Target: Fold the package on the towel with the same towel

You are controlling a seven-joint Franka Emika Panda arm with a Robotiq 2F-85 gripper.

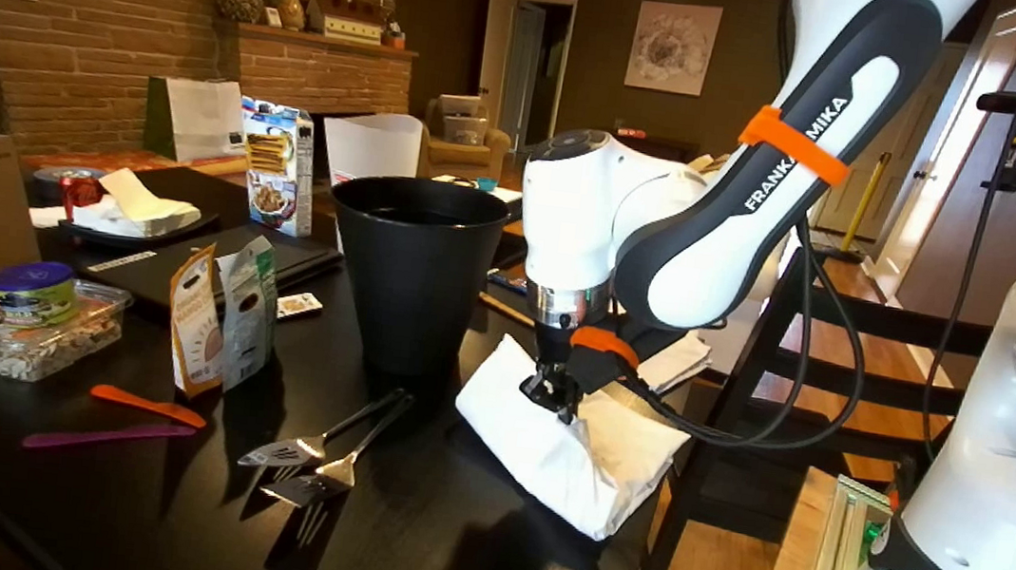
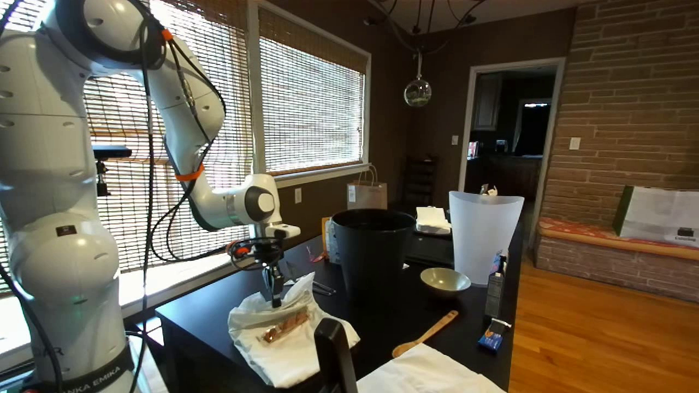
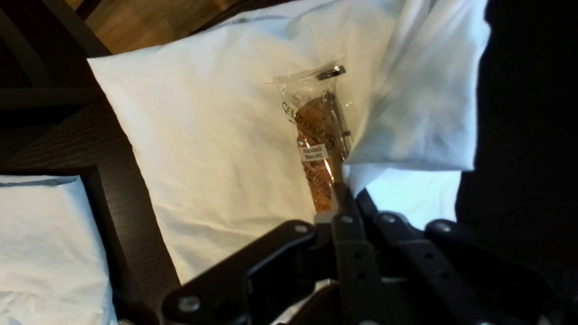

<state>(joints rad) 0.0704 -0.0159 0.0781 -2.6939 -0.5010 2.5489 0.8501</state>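
Note:
The white towel lies rumpled on the dark table; it also shows in an exterior view and the wrist view. The package, a clear wrapper around a brown biscotti, lies flat on the towel. The wrist view shows the package with its lower end partly behind the finger. My gripper is shut on an edge of the towel, beside the package, in both exterior views. That towel side is raised and bent toward the package. The raised towel hides the package in an exterior view.
A tall black bin stands close to the towel. A smaller folded white cloth lies beside it, and a chair back rises at the table edge. Metal servers, a wooden spoon and a bowl are on the table.

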